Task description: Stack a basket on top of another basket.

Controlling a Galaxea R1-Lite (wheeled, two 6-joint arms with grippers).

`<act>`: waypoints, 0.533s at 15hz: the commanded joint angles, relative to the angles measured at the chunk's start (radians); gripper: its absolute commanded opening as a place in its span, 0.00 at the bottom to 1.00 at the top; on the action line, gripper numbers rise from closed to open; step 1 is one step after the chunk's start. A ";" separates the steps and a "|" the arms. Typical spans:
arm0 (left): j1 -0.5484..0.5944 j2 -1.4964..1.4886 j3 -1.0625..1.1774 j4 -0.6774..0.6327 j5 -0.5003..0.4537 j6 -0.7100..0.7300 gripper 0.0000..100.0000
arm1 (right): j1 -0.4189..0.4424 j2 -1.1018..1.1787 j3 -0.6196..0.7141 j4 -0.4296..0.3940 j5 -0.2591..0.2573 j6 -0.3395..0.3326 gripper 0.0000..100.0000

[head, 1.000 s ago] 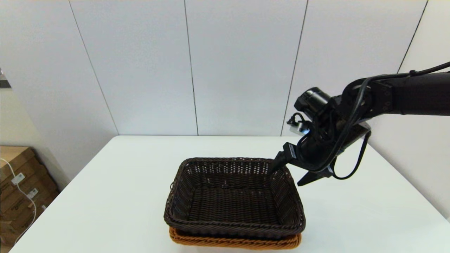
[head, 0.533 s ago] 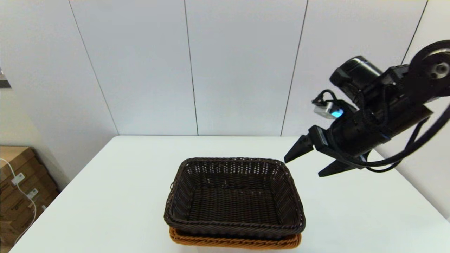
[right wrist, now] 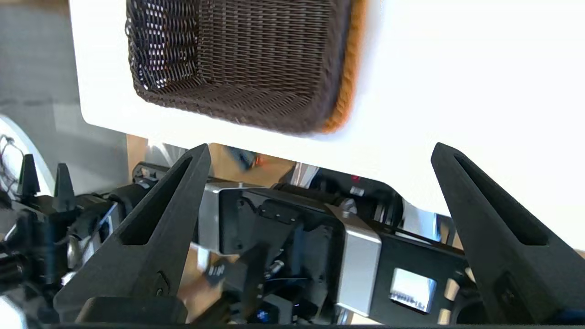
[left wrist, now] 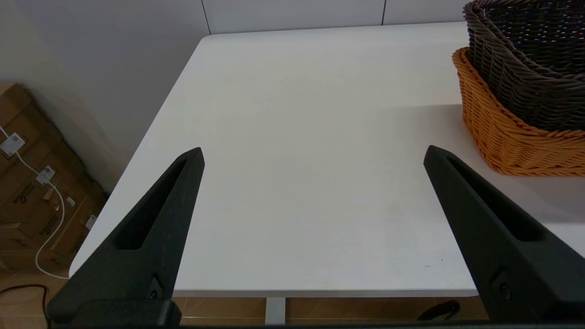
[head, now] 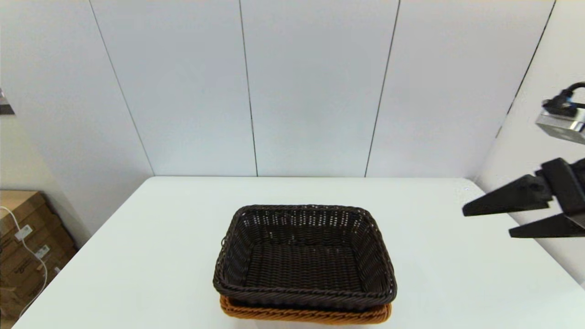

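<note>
Resting place of the dark basket (head: 305,256): nested inside the orange-tan basket (head: 305,314), near the front edge of the white table (head: 151,256), rim level and upright.
Orange-tan basket: sits on the table under the dark one; only its braided rim and upper wall show beneath the dark rim in the head view, more of its side wall in the left wrist view.
Right gripper (head: 486,223): raised at the table's right edge, well apart from both baskets, tips pointing toward the table's middle.
Right fingers (right wrist: 169,201): spread wide, nothing between them.
Left gripper (left wrist: 313,155): raised off the table's near left side, well apart from the stacked baskets; out of the head view.
Left fingers (left wrist: 160,214): spread wide, holding nothing, bare tabletop between them.
Surroundings: cardboard boxes (head: 25,242) with a white cable on the floor left of the table.
</note>
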State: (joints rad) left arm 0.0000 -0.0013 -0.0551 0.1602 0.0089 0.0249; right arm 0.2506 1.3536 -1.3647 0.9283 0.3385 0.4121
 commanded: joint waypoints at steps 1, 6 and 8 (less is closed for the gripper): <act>0.000 0.001 0.000 0.001 0.000 0.000 1.00 | -0.050 -0.378 0.220 0.001 -0.047 -0.019 1.00; 0.000 0.001 0.000 0.001 0.000 0.000 1.00 | -0.063 -0.692 0.363 0.006 -0.128 -0.003 1.00; 0.000 0.001 0.000 0.001 0.000 0.000 1.00 | -0.117 -0.778 0.400 0.017 -0.161 -0.004 1.00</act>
State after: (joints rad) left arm 0.0000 -0.0013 -0.0551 0.1602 0.0089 0.0245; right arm 0.1860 0.7630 -1.0353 0.9294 0.2160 0.4036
